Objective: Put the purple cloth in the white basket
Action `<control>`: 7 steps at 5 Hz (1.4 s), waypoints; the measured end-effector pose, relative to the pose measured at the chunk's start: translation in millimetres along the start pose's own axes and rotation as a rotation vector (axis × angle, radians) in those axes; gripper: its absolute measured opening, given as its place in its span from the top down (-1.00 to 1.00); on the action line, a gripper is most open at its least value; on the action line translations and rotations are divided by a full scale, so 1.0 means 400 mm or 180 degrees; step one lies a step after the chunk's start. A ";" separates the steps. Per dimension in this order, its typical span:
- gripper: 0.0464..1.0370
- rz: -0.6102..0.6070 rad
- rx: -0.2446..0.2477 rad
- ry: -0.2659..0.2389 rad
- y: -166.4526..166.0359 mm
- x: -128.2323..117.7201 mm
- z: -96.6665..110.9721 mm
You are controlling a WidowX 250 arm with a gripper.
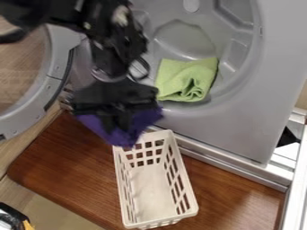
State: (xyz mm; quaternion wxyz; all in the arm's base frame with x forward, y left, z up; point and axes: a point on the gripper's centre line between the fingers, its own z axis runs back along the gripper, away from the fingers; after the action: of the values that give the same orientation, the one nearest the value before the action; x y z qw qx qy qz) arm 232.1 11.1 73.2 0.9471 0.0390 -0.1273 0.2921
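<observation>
Black two-finger gripper [117, 118], jaws clenched on a crumpled purple fabric cloth [142, 120], which droops in pointed folds near the upper-left corner of a white, lattice-sided plastic basket [150, 186]

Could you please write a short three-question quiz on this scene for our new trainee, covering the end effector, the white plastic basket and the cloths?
1. True or false: the white, rectangular plastic basket stands on the brown wooden board.
2. Multiple choice: what does the black two-finger end effector hold?
A) the white basket
B) a crumpled purple cloth
C) nothing
3. Fill in the colour: a folded ____ cloth lies inside the rounded grey recess of the machine.

Key: 1. True; 2. B; 3. light green
</observation>
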 end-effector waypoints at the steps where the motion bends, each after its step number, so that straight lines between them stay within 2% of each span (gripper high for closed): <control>1: 0.83 -0.0139 -0.0142 0.0082 -0.032 -0.039 -0.051; 3: 0.76 -0.0213 -0.0341 0.0340 -0.064 -0.104 -0.172; 4: 0.28 -0.0248 -0.0358 0.0469 -0.072 -0.122 -0.208; 5: -0.33 -0.0275 -0.0345 0.0487 -0.073 -0.118 -0.209; 6: -0.87 -0.0269 -0.0316 0.0514 -0.067 -0.112 -0.208; 7: -0.93 -0.0274 -0.0299 0.0544 -0.060 -0.108 -0.207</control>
State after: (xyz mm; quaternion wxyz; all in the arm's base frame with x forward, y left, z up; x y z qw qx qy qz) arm 229.2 -19.9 -18.1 0.9669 -0.0251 -0.0579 0.2471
